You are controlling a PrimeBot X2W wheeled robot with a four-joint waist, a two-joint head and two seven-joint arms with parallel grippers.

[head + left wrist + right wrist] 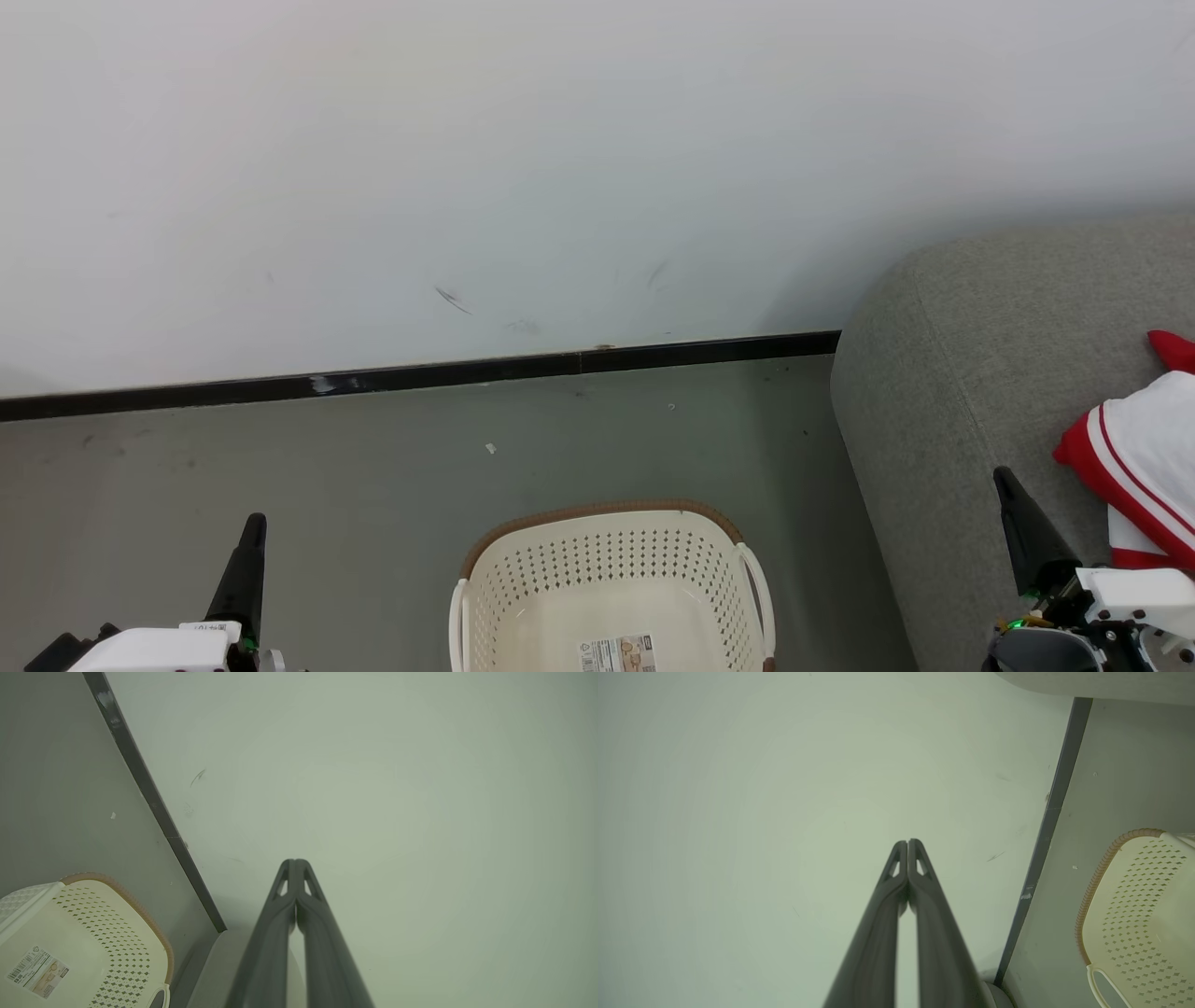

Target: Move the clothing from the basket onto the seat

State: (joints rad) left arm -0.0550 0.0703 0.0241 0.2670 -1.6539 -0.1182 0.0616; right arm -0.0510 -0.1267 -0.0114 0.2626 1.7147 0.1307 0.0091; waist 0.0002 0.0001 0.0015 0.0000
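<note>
The cream basket [611, 569] with a brown rim stands on the floor at the bottom centre, with just a label on its bottom. Red and white clothing [1134, 467] lies on the grey seat [971, 373] at the right edge. My left gripper [253, 527] is shut and holds nothing, to the left of the basket. My right gripper [1006, 483] is shut too, over the seat's front, just left of the clothing. In the left wrist view the shut fingertips [295, 863] point at the wall, with the basket [93, 942] at lower left. The right wrist view shows shut fingertips [907, 843] and the basket [1139, 905] at right.
A white wall [467, 168] with a black baseboard [420, 375] runs behind the basket. Grey-green floor [373, 467] spreads between the wall and me. The seat's rounded corner stands close to the right of the basket.
</note>
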